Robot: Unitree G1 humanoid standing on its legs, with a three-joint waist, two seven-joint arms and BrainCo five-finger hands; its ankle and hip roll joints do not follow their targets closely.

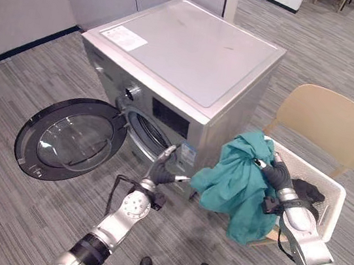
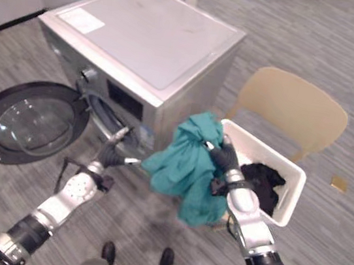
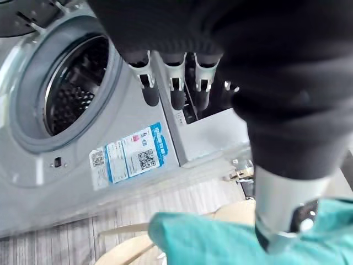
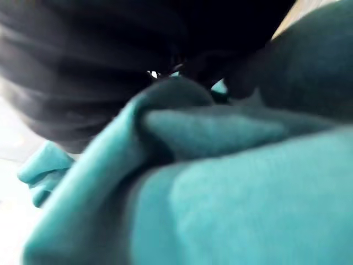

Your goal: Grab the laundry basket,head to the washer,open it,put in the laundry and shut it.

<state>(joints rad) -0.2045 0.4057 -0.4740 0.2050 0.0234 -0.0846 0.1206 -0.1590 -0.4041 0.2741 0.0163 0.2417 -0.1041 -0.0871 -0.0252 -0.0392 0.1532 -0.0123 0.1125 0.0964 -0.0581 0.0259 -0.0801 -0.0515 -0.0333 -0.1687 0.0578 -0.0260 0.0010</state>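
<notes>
Teal cloth garment (image 1: pixel 236 180) hangs at centre right, pinched in right hand (image 1: pixel 270 173) above white plastic laundry basket (image 1: pixel 327 186). Left hand (image 1: pixel 162 170) relaxed, empty. Loading step; next, swing it left into silver washer's drum (image 1: pixel 151 135), round door (image 1: pixel 70 139) open.

Bright, even indoor light, soft sheen on the washer (image 1: pixel 195 49) top, faint shadows on the floor, right wrist view badly blurred over teal cloth (image 4: pixel 220 199), head views slightly blurred
</notes>
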